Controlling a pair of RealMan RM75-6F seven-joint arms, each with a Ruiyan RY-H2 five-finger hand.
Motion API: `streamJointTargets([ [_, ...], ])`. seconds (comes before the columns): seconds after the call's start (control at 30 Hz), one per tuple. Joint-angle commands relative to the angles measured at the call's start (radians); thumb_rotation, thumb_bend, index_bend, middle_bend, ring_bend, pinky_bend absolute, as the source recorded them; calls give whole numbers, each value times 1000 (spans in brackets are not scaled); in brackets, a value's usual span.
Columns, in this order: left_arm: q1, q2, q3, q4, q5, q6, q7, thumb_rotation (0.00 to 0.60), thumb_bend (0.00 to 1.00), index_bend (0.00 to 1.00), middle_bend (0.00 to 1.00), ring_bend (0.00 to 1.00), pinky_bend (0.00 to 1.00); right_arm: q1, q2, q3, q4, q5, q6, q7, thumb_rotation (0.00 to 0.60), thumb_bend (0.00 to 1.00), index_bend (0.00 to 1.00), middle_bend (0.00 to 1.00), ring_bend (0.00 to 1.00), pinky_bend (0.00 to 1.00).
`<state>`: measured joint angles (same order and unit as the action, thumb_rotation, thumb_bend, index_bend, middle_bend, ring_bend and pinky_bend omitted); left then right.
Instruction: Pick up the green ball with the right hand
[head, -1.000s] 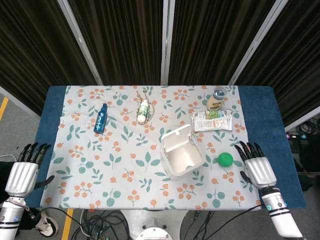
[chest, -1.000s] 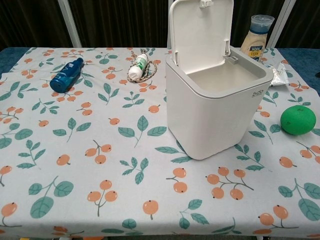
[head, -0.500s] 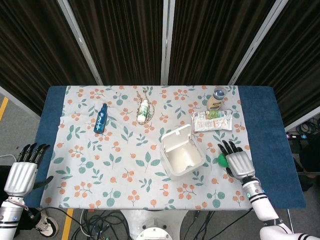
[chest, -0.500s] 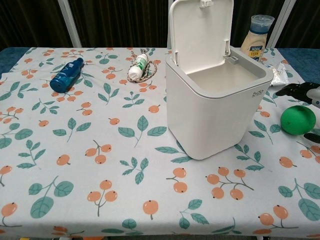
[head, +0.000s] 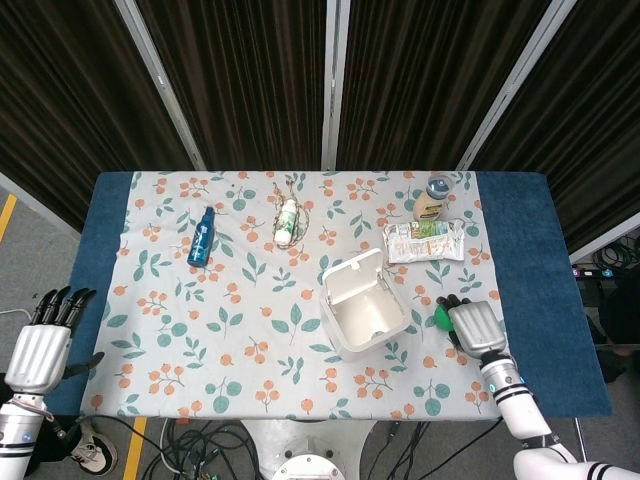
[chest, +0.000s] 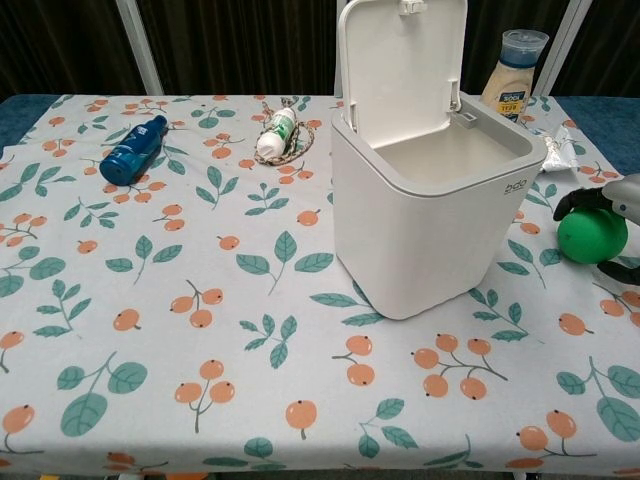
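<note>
The green ball (head: 441, 318) lies on the floral cloth just right of the open white bin (head: 330, 318). My right hand (head: 472, 326) is over it from the right, its dark fingers curled down around the ball. In the chest view the ball (chest: 590, 238) sits at the right edge, and the right hand (chest: 612, 195) wraps over its top, with the thumb tip showing below and to the right. The ball rests on the cloth. My left hand (head: 42, 345) hangs off the table's left side, fingers apart and holding nothing.
The bin (chest: 430, 240) stands close to the ball's left, lid up. A blue bottle (head: 201, 237), a small white bottle (head: 288, 220), a dressing bottle (head: 432, 200) and a packet (head: 425, 241) lie toward the back. The table's front edge is near the right hand.
My right hand moved left from the table's edge onto the ball and its spread fingers curled down around it. The ball shifted slightly left. The left hand barely moved.
</note>
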<state>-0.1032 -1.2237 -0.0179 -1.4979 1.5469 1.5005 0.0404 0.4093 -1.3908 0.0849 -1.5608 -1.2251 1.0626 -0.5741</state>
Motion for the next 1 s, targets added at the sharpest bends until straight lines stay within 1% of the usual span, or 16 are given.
streamJointTargets([
  [0.03,0,1,0,0,-1,-2,0,600,124,117,108,42,77,-16,27,7,-18,-54,66,49,600,389,438,489,545,724],
  [0.17,-1,2,-1,-1,-4,-5,1,600,125,118,108,42,77,-39,102,23,-92,-122,154,115,600,391,463,510,561,726],
  [0.3,-4,0,-2,-4,-5,-8,5,600,124,118,108,42,77,-62,200,28,-200,-256,259,185,600,428,474,514,562,728],
  [0.47,-7,0,-1,-12,-3,-14,17,600,124,119,108,42,77,-49,273,36,-297,-400,314,184,600,442,475,514,562,729],
  [0.6,-5,7,4,-26,3,-12,27,600,124,120,108,42,76,-13,276,38,-350,-469,282,113,600,439,475,514,562,729],
  [0.7,-2,12,5,-30,5,-7,31,600,124,119,108,42,77,14,262,40,-378,-485,239,69,600,436,475,514,562,729],
  [0.8,-1,14,5,-32,2,-8,29,600,124,119,108,42,77,42,236,44,-395,-477,192,40,600,429,476,514,561,729],
  [0.9,-3,13,4,-29,1,-12,26,600,124,120,108,42,77,66,211,53,-403,-446,151,29,600,425,477,511,559,729],
  [1.0,-4,11,2,-23,-2,-12,21,600,124,120,108,42,77,88,191,56,-406,-413,110,14,600,406,453,472,502,717],
])
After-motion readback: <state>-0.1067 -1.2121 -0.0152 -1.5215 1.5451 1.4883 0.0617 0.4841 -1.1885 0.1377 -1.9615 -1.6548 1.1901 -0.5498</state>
